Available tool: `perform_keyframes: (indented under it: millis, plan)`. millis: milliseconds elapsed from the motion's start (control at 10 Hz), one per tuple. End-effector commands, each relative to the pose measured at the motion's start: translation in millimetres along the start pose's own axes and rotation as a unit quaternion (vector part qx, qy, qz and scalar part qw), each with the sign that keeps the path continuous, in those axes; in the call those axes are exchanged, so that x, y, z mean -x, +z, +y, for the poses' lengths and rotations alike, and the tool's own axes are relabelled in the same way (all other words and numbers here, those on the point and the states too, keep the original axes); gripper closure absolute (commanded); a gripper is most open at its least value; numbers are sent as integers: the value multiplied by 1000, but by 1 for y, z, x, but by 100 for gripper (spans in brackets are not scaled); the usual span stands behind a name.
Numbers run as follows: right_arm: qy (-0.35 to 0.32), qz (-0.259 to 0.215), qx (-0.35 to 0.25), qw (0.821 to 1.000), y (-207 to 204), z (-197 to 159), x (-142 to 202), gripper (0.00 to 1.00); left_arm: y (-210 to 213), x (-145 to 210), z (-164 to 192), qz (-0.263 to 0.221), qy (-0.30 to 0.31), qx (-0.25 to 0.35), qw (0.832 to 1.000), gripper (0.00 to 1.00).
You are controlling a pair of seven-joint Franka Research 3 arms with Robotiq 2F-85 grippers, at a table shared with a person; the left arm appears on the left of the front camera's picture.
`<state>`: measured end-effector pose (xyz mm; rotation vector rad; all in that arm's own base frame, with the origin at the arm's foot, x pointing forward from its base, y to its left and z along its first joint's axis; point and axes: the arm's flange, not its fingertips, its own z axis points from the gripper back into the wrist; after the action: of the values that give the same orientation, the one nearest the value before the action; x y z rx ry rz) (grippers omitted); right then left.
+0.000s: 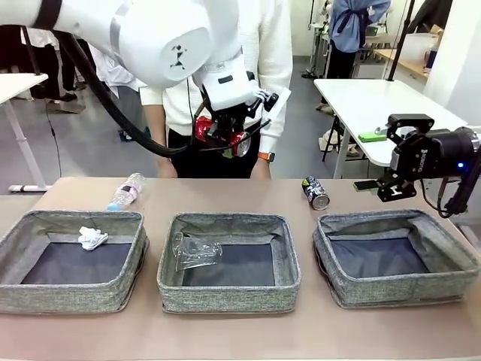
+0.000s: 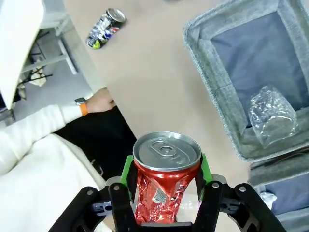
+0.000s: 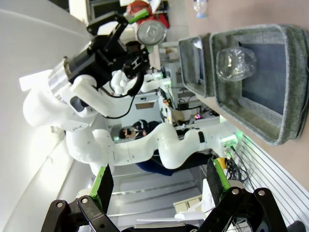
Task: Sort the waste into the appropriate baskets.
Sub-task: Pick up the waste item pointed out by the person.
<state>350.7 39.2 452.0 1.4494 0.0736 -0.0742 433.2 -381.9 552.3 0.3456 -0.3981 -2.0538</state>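
Item: left gripper [image 1: 223,137], black two-finger pincer with green pads; clenched on the red dented drink can [image 1: 240,143], one pad against each side of the crumpled body; the can is carried high in the air, above and beyond the far rim of the middle basket [image 1: 225,284], in front of the person in a white top [image 1: 267,45]; in the left wrist view the silver lid of the can faces the camera.

Item: right gripper [image 1: 379,190]; released, jaws spread wide with nothing between them; raised to the right of the middle basket, over the far edge of the right-hand grey woven basket [image 1: 406,289].

Item: middle basket, low square bin of grey woven fabric with a dark floor; holds one crushed clear plastic bottle [image 1: 195,252] against its left wall.

Item: left-hand grey woven basket [image 1: 68,295], just beside the middle basket on its left; holds a white tissue wad [image 1: 92,238] near its far wall.

Item: uncrushed clear plastic bottle [image 1: 126,191]; lying on the tan table [image 1: 240,331], beyond and left of the middle basket.

Item: dark can with green marks [image 1: 316,192]; lying on its side on the table, beyond and right of the middle basket.

Item: the person's hand [image 2: 100,100], orange-strapped watch on the wrist; resting at the table's far edge, beyond the middle basket.
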Motion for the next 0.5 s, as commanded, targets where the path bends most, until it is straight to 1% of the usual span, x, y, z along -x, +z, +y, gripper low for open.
perform_keyframes:
  millis: [0,100,200,300,400]
  plan:
    - [-7,6,5,1000,3,4,0,0,1,4,1,-4,8,0,1000,56]
    - [-7,6,5,1000,3,4,0,0,0,0,0,0,0,0,1000,42]
    - [-7,6,5,1000,3,4,0,0,1,1,-6,-4,111,64,992,42]
    - [-7,6,5,1000,3,4,0,0,11,-14,-2,39,231,110,966,42]
    - [-7,6,5,1000,3,4,0,0,18,-25,-1,110,315,139,932,42]
